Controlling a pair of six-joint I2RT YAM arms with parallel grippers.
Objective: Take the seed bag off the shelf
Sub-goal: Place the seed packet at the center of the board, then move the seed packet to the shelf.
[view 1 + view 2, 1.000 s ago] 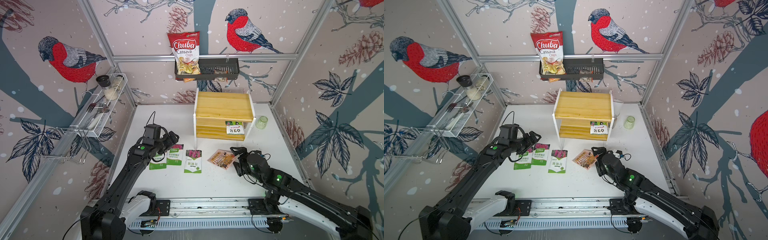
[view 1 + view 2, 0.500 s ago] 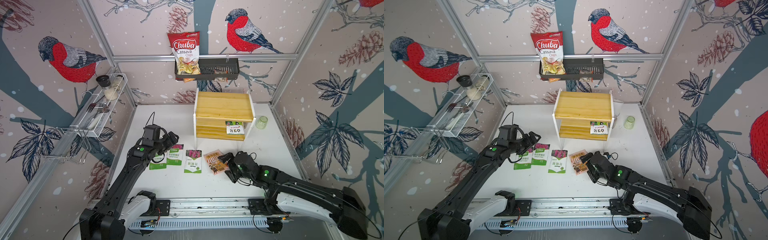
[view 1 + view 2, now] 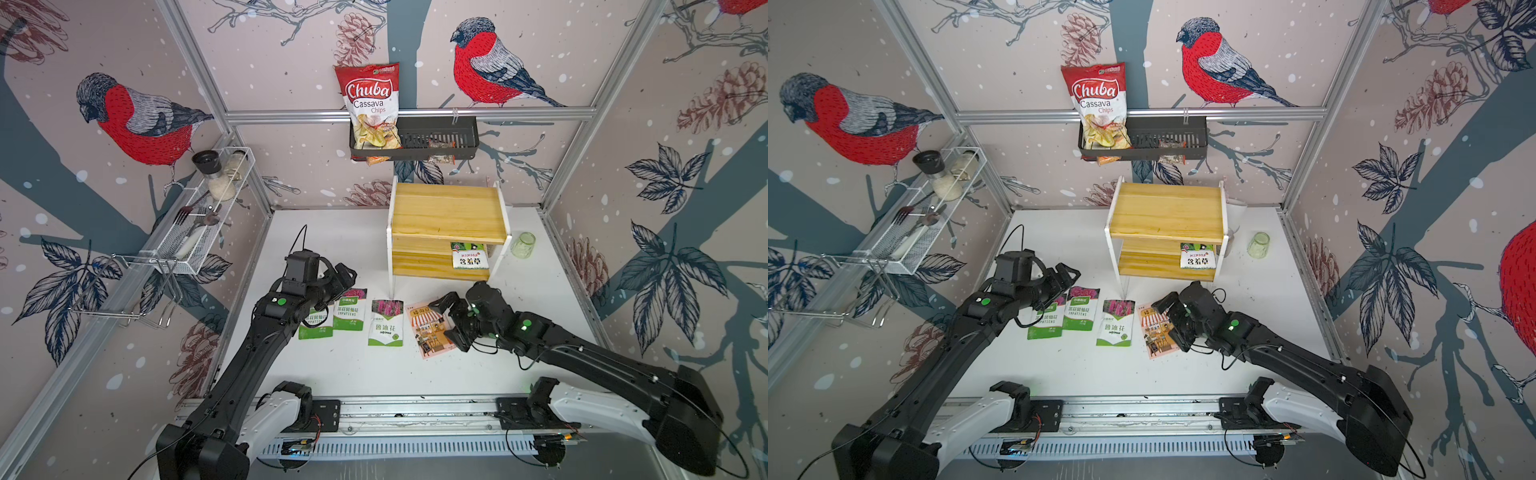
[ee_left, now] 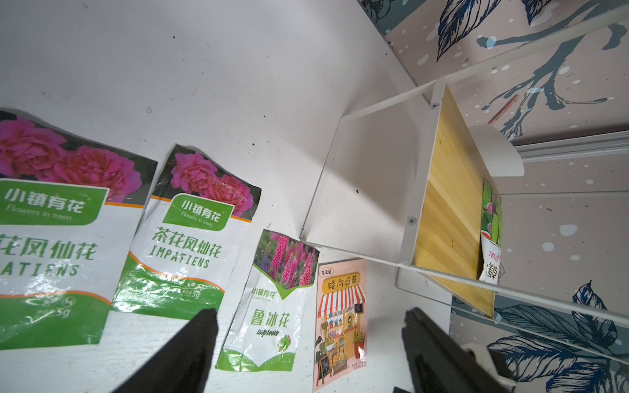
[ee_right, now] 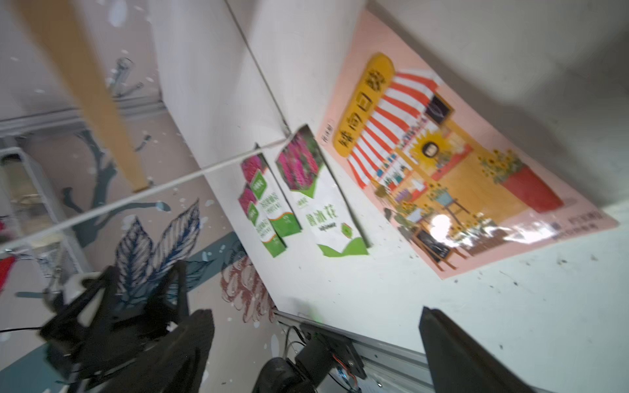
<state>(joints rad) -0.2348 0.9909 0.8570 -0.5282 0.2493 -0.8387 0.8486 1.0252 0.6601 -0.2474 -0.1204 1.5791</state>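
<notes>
The left tool (image 4: 308, 318) and right tool (image 3: 450, 322) gaped empty, the right by a pink packet (image 3: 427, 334); the seed bag (image 3: 468, 256) lay on the shelf (image 3: 448, 212).

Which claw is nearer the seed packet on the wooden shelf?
Right. The right gripper hovers just in front of the seed bag; the left gripper is farther, off the opposite end of the shelf.

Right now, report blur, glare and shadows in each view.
Right wrist view: motion-blurred, a white glare spot on the pink packet, dark shadow beside it. Left wrist view: sharp, print readable, shelf side panel dim, with a soft grey shadow. Both top views: sharp, evenly lit.
</notes>
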